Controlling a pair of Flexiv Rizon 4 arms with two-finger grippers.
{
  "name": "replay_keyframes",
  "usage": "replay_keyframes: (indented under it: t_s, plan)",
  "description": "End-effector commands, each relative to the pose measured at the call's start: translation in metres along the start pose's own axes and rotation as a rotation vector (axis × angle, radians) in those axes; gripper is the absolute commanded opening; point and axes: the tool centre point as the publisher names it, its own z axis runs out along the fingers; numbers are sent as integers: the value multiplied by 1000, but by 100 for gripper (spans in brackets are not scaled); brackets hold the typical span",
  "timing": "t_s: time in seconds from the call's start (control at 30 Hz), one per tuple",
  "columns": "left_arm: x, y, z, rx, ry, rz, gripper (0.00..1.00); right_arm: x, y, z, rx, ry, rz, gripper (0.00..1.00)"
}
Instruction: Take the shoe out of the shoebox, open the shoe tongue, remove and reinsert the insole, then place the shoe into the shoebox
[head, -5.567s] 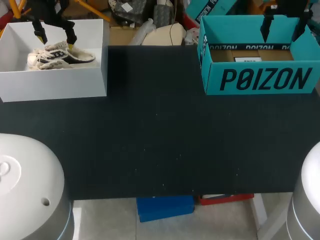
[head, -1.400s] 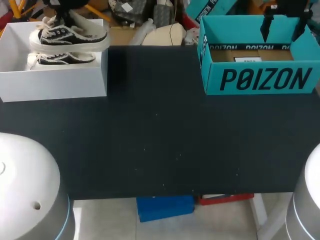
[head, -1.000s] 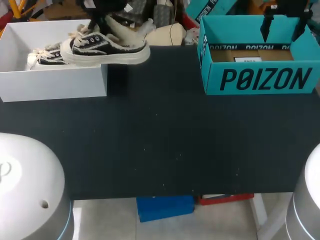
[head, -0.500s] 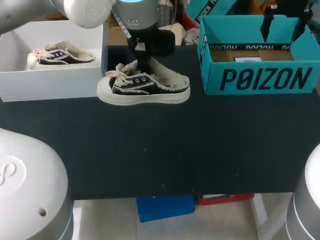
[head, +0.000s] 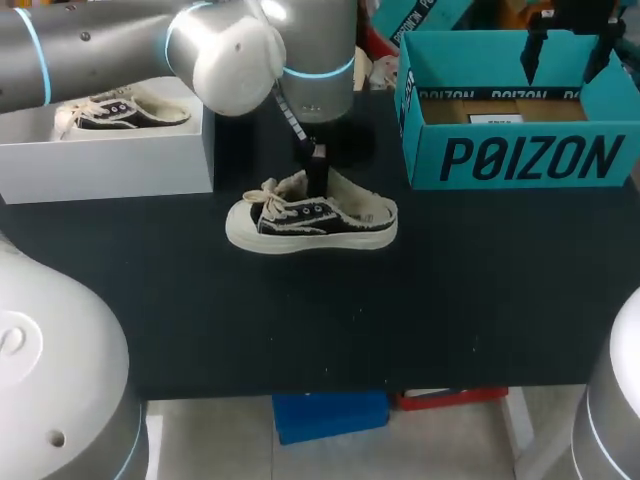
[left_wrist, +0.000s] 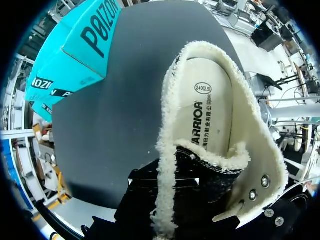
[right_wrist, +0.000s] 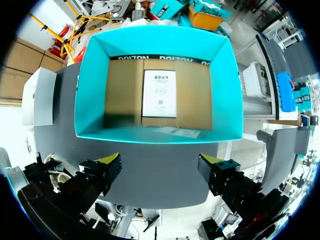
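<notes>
Shoe (head: 312, 218) sits low over the table (head: 450, 280), its fleecy collar pinched by the left gripper (head: 317, 185); best to set the sole fully flat before releasing, lest it tip. The right gripper (right_wrist: 161, 160) hangs spread above the teal box (right_wrist: 157, 135), free to steady the heel.

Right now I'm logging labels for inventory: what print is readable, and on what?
"POIZON": teal shoebox, front wall.
"WARRIOR", "240(2.5)": insole of the black shoe.
Characters beside that word: too small to read.
White label inside the shoebox: too small to read.
</notes>
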Motion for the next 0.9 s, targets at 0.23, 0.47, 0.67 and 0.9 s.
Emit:
replay_keyframes:
  t_s: [0.23, 0.47, 0.67, 0.9]
  plan:
    - [12, -1, 74, 6, -34, -24, 0, 0, 0, 0, 0, 0, 0, 100]
    - [11, 1, 68, 47, -48, 17, 100, 0, 0, 0, 0, 0, 0, 100]
    - [12, 9, 15, 158, -49, 87, 100, 0, 0, 0, 0, 0, 0, 100]
    - [21, 39, -47, 368, -71, 118, 100, 0, 0, 0, 0, 0, 0, 100]
